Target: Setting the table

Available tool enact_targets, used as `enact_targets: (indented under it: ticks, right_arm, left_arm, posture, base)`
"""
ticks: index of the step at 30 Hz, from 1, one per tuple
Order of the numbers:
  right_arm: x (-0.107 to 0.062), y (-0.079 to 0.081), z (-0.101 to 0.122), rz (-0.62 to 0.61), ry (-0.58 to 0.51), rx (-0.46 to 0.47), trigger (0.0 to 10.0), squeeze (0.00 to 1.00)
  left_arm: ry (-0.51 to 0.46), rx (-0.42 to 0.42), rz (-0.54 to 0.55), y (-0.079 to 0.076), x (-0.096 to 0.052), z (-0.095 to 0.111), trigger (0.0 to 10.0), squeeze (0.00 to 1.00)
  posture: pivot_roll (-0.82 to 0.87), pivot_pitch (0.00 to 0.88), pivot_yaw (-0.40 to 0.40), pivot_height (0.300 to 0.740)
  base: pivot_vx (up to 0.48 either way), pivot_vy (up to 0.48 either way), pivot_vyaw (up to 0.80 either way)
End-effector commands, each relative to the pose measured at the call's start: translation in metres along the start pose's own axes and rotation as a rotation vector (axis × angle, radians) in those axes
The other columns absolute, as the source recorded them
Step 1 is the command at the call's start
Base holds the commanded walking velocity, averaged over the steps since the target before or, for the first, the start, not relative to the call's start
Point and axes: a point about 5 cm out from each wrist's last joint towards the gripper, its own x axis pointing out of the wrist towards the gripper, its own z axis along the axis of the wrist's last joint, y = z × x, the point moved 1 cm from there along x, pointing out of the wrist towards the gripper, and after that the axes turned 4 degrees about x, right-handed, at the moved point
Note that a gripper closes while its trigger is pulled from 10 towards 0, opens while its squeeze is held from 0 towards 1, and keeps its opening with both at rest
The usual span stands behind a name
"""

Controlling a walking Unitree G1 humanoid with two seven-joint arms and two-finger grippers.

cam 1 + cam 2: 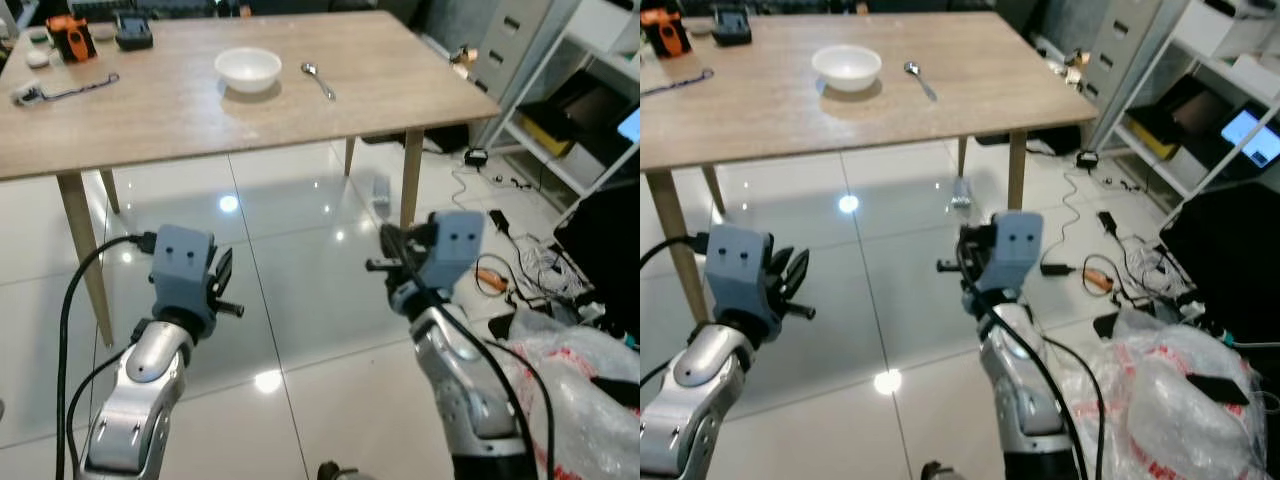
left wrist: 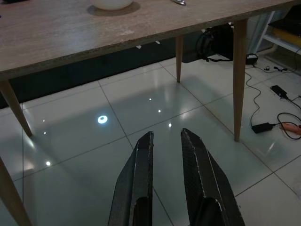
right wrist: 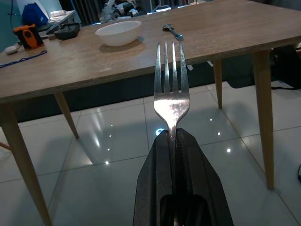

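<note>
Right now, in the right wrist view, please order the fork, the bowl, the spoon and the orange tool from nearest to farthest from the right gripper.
1. fork, held in the fingers
2. spoon and bowl, mid-table; too close to call
3. orange tool, far corner

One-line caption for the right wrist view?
Right gripper holds a fork, tines toward the wooden table.

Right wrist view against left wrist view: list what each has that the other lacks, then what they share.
The right wrist view alone has the fork, clamped in the right gripper with its tines pointing at the table, plus the orange tool at the table's far end. The left wrist view alone has the left gripper, jaws apart and holding nothing, and the cables on the floor. Both share the wooden table, the white bowl, the spoon and the glossy tiled floor.
</note>
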Motion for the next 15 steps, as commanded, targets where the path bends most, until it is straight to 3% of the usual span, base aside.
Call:
enact_targets:
  ticks: [1,15]
  right_arm:
    - [-0.0007,0.0008,-0.0008,-0.001,-0.001,-0.004,10.0,0.00]
    - [-0.0004,0.0015,-0.0010,0.001,-0.004,-0.026,10.0,0.00]
  left_arm:
    - [0.025,0.005,0.002,0.0003,-0.0013,-0.0051,10.0,0.00]
    - [0.039,0.011,0.000,0.0004,-0.0017,-0.0087,10.0,0.00]
  posture:
    - [0.02,0.089,0.016,0.740]
    - [0.02,0.089,0.017,0.740]
  base:
    - [0.000,0.000,0.00]
    - [0.000,0.000,0.00]
